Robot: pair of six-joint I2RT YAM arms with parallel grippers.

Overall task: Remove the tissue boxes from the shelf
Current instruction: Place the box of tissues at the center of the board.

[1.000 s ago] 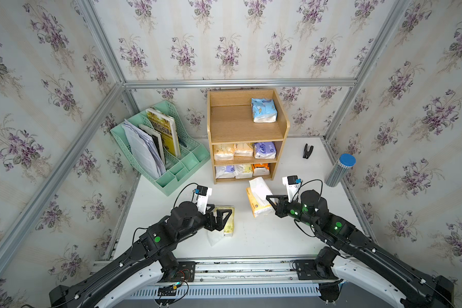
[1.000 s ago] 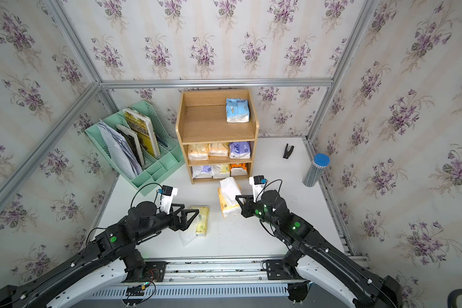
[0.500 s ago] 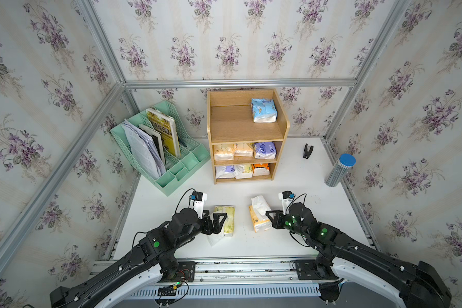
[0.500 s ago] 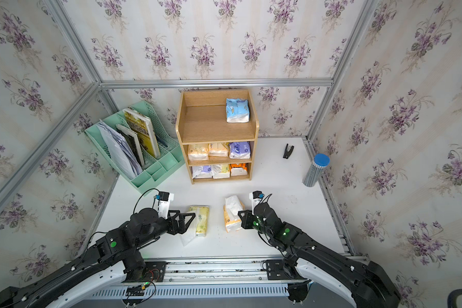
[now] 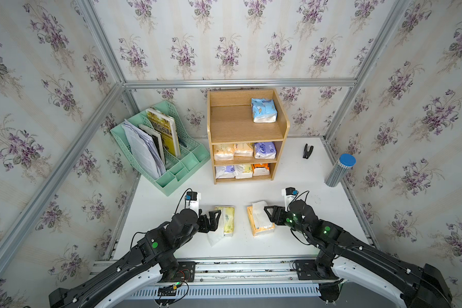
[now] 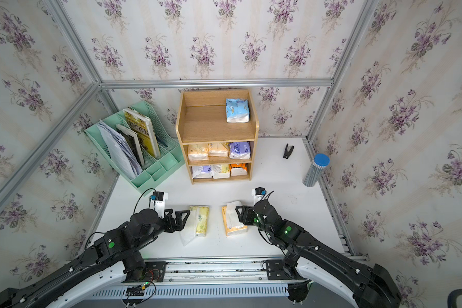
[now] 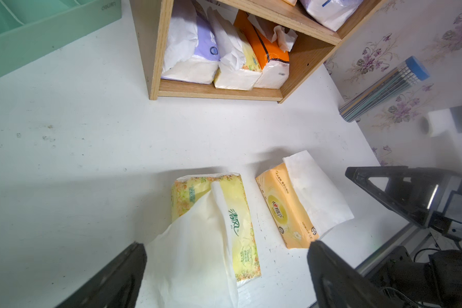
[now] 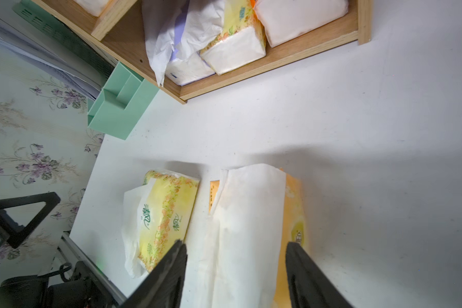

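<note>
Right gripper (image 5: 269,214) jaws spread, straddling pale orange pack (image 5: 262,228) on tabletop (image 5: 291,173), gripping nothing. Left gripper (image 5: 216,220) likewise at yellow pack (image 5: 229,221). Best to lift straight up, clear of loose tissue (image 5: 259,213). Seven tissue packs (image 5: 264,110) sit on shelf (image 5: 238,128).

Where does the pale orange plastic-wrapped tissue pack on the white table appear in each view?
Top view: pale orange tissue pack, front of table, just right of centre.
Top view: pack near mid-picture, lower half.
Left wrist: pack beside yellow floral tissue pack, not touching.
Right wrist: pack at the open right end effector.
Shared landmark: that yellow pack alongside.
</note>
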